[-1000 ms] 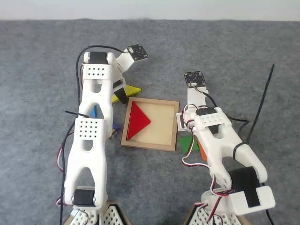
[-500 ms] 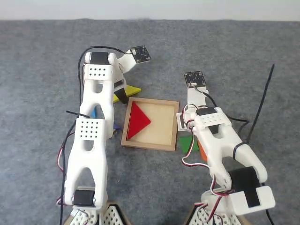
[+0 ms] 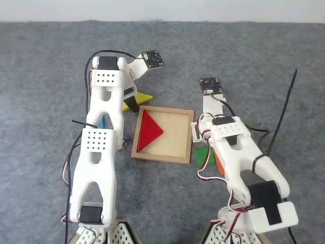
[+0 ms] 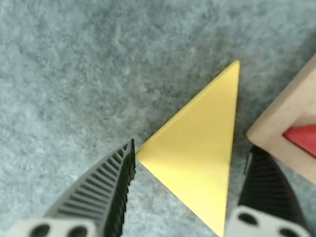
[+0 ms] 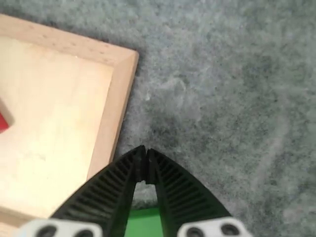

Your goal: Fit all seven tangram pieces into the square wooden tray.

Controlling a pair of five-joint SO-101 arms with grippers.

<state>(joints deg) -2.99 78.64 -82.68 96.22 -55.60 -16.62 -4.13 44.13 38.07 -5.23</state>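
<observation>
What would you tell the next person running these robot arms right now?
Left gripper open, astride the yellow triangle on the carpet beside the tray.
Right gripper shut and empty, at the tray's other side, by the green piece.
Done: red triangle lies in the tray.
Left to do: yellow triangle, green piece, orange piece and blue piece lie outside it.

matt pale wooden tray (image 3: 160, 156), smooth yellow triangle (image 4: 197, 153), smooth red triangle (image 3: 147, 131), rough grey fabric mat (image 3: 254, 61)
</observation>
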